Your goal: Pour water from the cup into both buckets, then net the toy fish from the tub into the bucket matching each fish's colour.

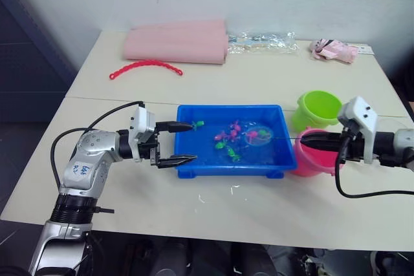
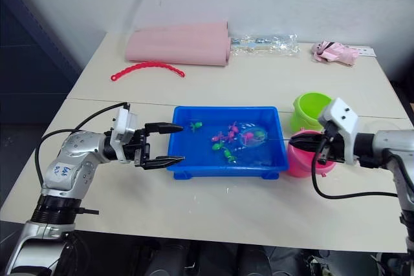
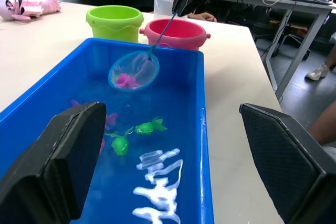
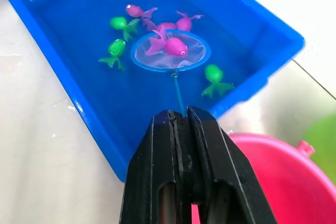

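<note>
The blue tub [image 1: 226, 171] holds water and several green and pink toy fish [image 4: 119, 23]. My right gripper [image 4: 178, 115] is shut on the thin handle of the net [image 4: 170, 51]. The net's blue hoop lies low in the tub's right half with a pink fish [image 4: 176, 46] inside it. That gripper [image 1: 305, 140] hovers over the pink bucket [image 1: 310, 161]. The green bucket [image 1: 318, 109] stands just behind the pink one. The clear cup [image 3: 164, 2] stands beyond the buckets. My left gripper [image 1: 192, 141] is open, its fingers straddling the tub's front left corner.
At the back of the table lie a folded pink cloth [image 1: 176, 42], a red beaded strip [image 1: 145, 66], a clear plastic bag [image 1: 262, 42] and a small pink bundle [image 1: 333, 50]. Drops of water mark the table in front of the tub [image 1: 233, 191].
</note>
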`<action>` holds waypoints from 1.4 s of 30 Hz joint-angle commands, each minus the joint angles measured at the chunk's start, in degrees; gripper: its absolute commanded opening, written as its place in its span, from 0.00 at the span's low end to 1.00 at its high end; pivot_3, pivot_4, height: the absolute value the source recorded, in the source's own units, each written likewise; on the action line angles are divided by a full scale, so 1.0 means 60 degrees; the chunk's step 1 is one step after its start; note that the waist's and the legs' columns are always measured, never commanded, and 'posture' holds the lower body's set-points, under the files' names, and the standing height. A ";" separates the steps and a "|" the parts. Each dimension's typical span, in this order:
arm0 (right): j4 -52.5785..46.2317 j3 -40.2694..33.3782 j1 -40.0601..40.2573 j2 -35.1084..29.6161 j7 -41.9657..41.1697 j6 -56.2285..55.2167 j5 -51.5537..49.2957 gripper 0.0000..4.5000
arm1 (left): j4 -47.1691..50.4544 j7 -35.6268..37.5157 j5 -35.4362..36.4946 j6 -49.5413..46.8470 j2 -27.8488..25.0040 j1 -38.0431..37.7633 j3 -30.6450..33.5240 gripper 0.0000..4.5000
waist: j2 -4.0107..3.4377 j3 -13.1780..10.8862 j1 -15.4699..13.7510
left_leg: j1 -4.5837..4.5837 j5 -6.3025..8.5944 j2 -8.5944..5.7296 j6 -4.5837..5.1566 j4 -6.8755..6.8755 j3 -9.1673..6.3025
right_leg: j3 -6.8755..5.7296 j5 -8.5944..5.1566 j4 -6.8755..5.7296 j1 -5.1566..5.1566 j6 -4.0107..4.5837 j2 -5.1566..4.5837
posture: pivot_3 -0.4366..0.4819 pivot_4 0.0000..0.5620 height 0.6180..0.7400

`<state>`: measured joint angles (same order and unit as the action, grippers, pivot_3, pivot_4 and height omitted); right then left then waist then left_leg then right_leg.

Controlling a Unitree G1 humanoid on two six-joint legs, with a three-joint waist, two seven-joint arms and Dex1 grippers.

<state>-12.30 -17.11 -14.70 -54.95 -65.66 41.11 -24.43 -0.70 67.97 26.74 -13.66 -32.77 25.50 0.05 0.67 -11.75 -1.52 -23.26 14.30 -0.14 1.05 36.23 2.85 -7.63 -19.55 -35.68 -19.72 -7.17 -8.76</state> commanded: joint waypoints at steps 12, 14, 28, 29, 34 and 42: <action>-0.2643 -0.4520 0.4482 0.2647 0.1187 -0.3751 -0.0493 0.00 | -0.0431 0.0299 0.0527 -0.0652 0.0616 0.1065 -0.0051 0.98 | 0.0000 0.0003 -0.0028 | 0.0012 0.0003 0.0000 0.0002 0.0000 -0.0005 | 0.0004 0.0005 0.0000 0.0015 -0.0008 0.0008 | 0.48 0.27 1.00; -0.2539 -0.5051 0.5240 0.2884 0.1284 -0.4683 -0.0021 0.00 | -0.0649 0.0418 0.0471 -0.0597 0.0809 0.1315 -0.0219 0.98 | -0.0004 0.0005 -0.0028 | 0.0013 0.0003 -0.0001 0.0002 0.0000 0.0000 | 0.0007 0.0005 -0.0001 0.0015 -0.0008 0.0008 | 0.48 0.27 1.00; 0.0287 -0.5824 0.6527 0.2219 0.1888 -1.0638 0.2637 0.00 | -0.1090 0.0478 0.0159 -0.0348 0.1852 0.1749 -0.0809 0.98 | -0.0004 0.0006 0.0003 | 0.0032 0.0004 0.0001 0.0003 -0.0004 0.0016 | 0.0023 0.0004 0.0010 0.0017 -0.0007 0.0011 | 0.48 0.27 1.00; 0.0551 -0.5850 0.6515 0.2045 0.2080 -1.1458 0.3144 0.00 | -0.1059 0.0442 0.0160 -0.0340 0.1921 0.1728 -0.0844 0.98 | -0.0004 0.0005 0.0003 | 0.0033 0.0004 0.0000 0.0003 -0.0003 0.0017 | 0.0023 0.0004 0.0010 0.0018 -0.0007 0.0010 | 0.48 0.27 1.00; 0.1570 -0.5792 0.6721 0.1391 0.2524 -1.3842 0.4345 0.00 | -0.1082 0.0348 0.0097 -0.0258 0.2103 0.1714 -0.0911 0.98 | -0.0004 0.0005 0.0005 | 0.0033 0.0003 0.0001 0.0002 -0.0001 0.0017 | 0.0023 0.0004 0.0021 0.0017 -0.0007 0.0008 | 0.48 0.27 1.00; 0.2332 -0.6282 0.6765 0.0862 0.4298 -1.6370 0.6941 0.00 | -0.1305 0.0368 0.0088 -0.0139 0.2156 0.1741 -0.0828 0.98 | -0.0004 0.0005 0.0006 | 0.0035 0.0003 0.0000 0.0001 0.0001 0.0016 | 0.0025 0.0004 0.0028 0.0020 -0.0007 0.0007 | 0.48 0.27 1.00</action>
<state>1.49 -51.70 25.79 -49.03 -42.84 -54.62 14.97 -9.07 70.14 27.03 -15.30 -20.09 35.66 -5.53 0.65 -11.72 -1.48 -23.05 14.31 -0.14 1.05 36.24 2.95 -7.48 -19.53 -35.51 -19.60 -7.21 -8.72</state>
